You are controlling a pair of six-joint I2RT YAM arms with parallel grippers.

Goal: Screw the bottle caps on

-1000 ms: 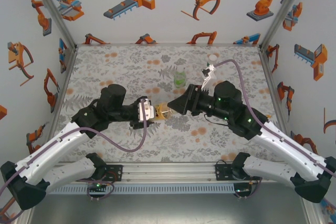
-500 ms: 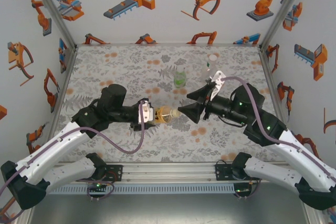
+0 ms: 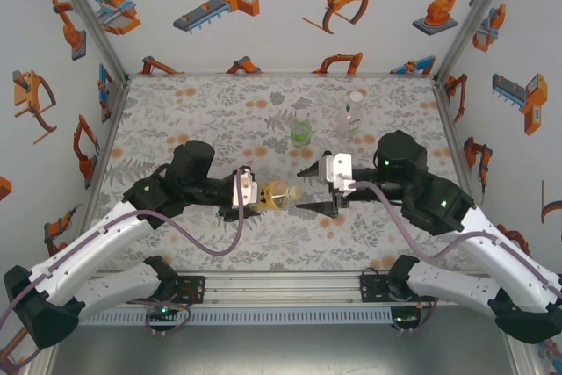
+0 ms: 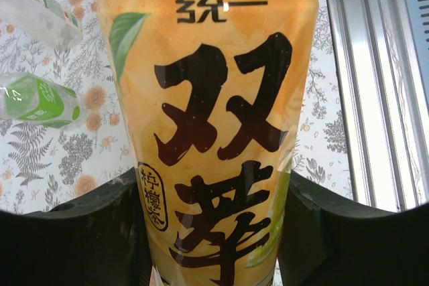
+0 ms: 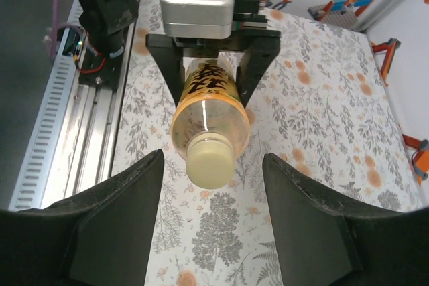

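Amber bottle lying centre-frame, clamped in left gripper jaws — yellowish cap seated; right gripper jaws spread, untouching. Next, probably: close on cap, twist.

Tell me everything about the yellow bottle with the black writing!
The amber bottle is see-through orange-yellow plastic, its label showing big black Chinese characters and a green leaf. A pale yellowish cap sits on its neck. It is held sideways over the flowery mat, clamped around its body by the left tool. Its cap points at the right tool, whose open fingers stand either side, not touching.
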